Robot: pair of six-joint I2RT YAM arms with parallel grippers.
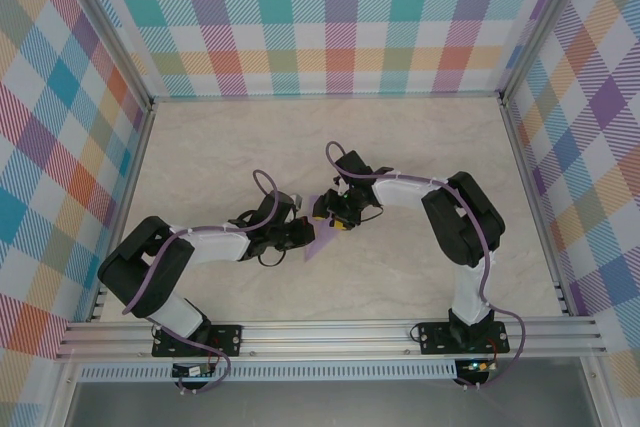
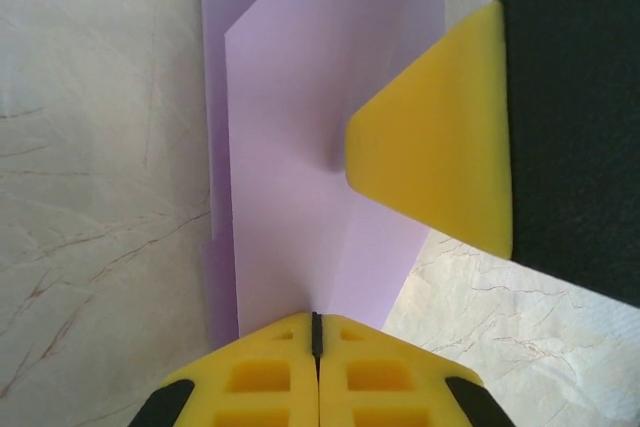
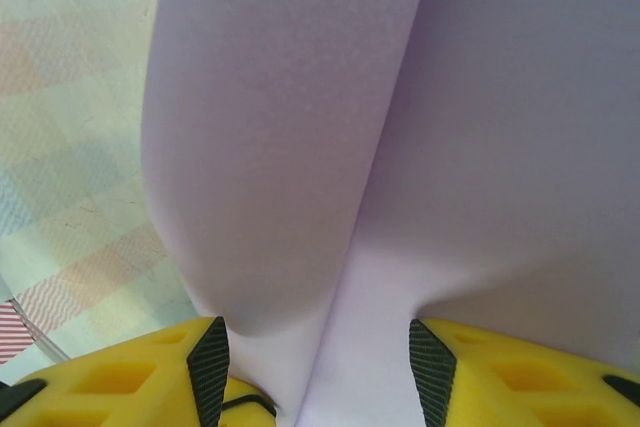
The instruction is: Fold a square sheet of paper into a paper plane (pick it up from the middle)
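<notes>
1. Left gripper (image 2: 316, 319) at 6 o'clock, clenched on the near edge of the folded lavender sheet (image 2: 300, 147), which runs up to 12 over the marble table (image 2: 100, 197)
2. Right gripper (image 3: 320, 342): jaws apart, straddling the sheet's raised fold; one yellow finger (image 2: 430, 157) presses in from 3 o'clock

**Much of the fold is out of sight**

From above, the lavender paper (image 1: 322, 244) is mostly covered by the left gripper (image 1: 304, 235) and the right gripper (image 1: 337, 217) — a small corner peeks out, too small to read its creases. At the right wrist the sheet is very close and blurred — cut off at the top and right edges.
</notes>
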